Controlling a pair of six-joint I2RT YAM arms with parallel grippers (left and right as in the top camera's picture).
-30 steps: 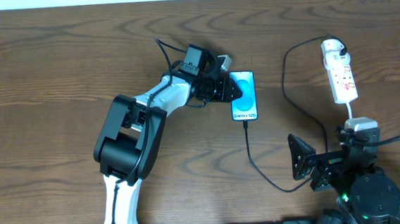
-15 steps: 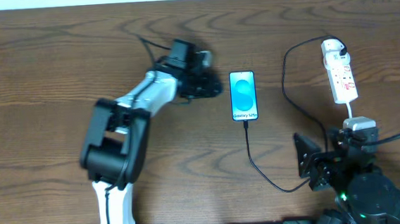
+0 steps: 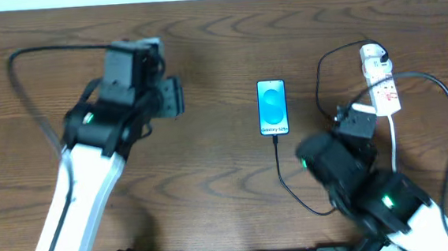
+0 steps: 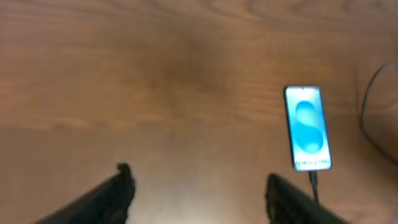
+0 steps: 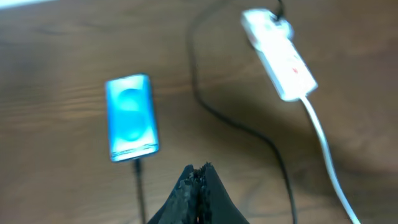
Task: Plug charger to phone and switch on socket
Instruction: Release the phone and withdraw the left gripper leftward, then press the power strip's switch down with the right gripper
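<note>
Looking from overhead first: the phone (image 3: 272, 107) lies flat on the wooden tabletop (image 3: 218, 39), screen up and glowing blue. The charger (image 3: 279, 169) meets the phone's short edge nearest the robot. From there the black cable runs towards the robot, goes under the right arm (image 3: 346, 168), then loops up to the far end of the socket (image 3: 382, 83). The socket lies well to the right of the phone, and its white cord (image 3: 393, 137) trails back towards the robot. The left gripper (image 3: 172, 97) hangs over bare wood, well apart from the phone on its right.

From the left wrist, the left gripper has its two dark fingers (image 4: 121, 186) spread wide with nothing between them, only tabletop below. The phone sits up and to the right, the charger's tip at its lower edge.

From the right wrist, the right gripper (image 5: 198, 186) is closed tight, finger against finger, holding nothing. It hovers between the phone on the left and the socket at the upper right, touching neither. The black cable curves across the wood between them.
</note>
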